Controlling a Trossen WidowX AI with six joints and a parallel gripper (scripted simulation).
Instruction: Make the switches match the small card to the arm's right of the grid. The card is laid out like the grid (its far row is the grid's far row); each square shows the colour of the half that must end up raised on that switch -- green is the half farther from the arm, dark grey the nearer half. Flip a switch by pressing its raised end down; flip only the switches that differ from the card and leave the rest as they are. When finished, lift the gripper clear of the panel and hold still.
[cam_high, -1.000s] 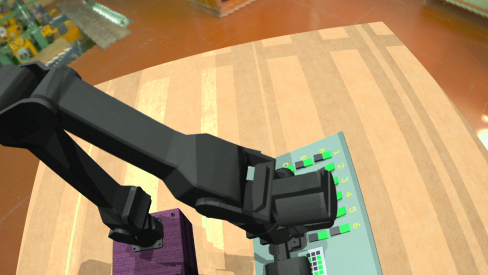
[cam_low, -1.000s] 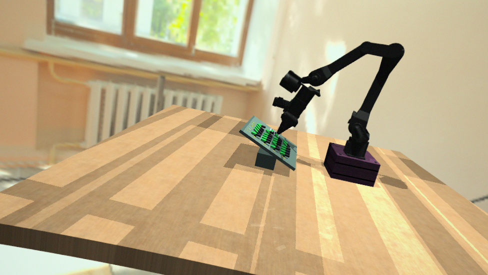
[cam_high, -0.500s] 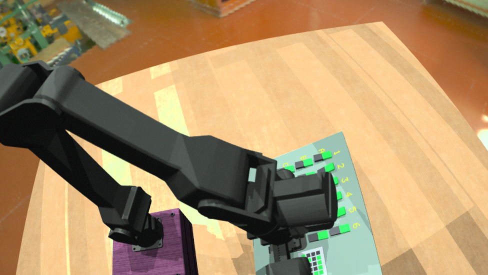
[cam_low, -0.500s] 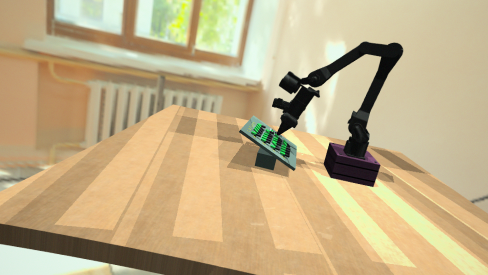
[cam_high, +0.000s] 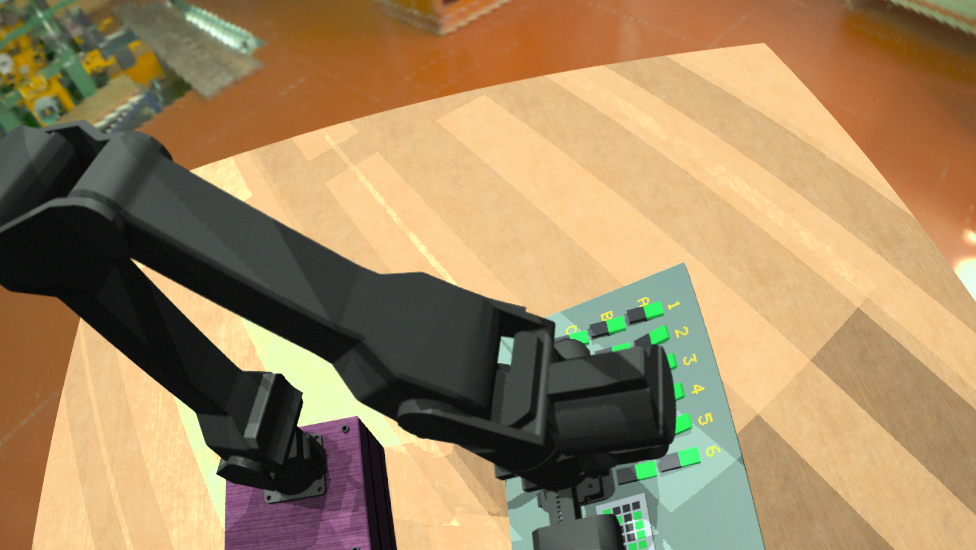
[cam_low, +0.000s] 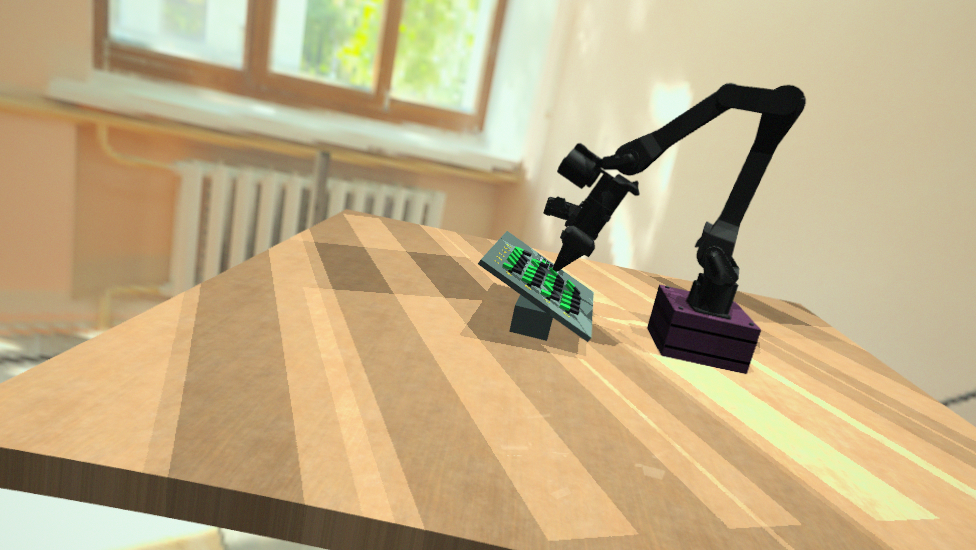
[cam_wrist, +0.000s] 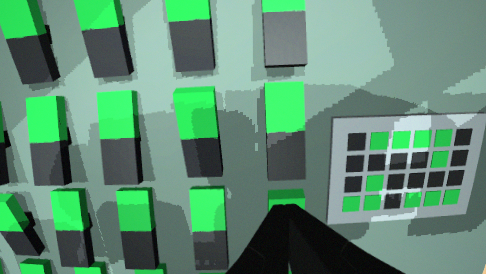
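Observation:
My gripper (cam_low: 556, 268) (cam_wrist: 283, 215) is shut and empty, its tip low over the tilted panel (cam_high: 723, 505) (cam_low: 505, 244) (cam_wrist: 350, 40). In the wrist view it covers most of the third-row switch of column 6 (cam_wrist: 286, 196); contact cannot be told. Above it stand the second-row switch (cam_wrist: 285, 107) and the far-row switch (cam_wrist: 284, 37), whose dark half looks raised. The card (cam_high: 646, 509) (cam_wrist: 340, 165) reads, far row first: dark, four greens, dark; only the fifth green; only the second green; all green but the third. The arm hides many switches in the top view.
A grey block (cam_low: 531, 321) supports the panel on the wooden table (cam_high: 546, 170) (cam_low: 409, 409). The purple base (cam_high: 341, 450) (cam_low: 703, 341) carries the arm. Neighbouring switches (cam_wrist: 207, 210) stand close to the gripper's left in the wrist view; the card lies to its right.

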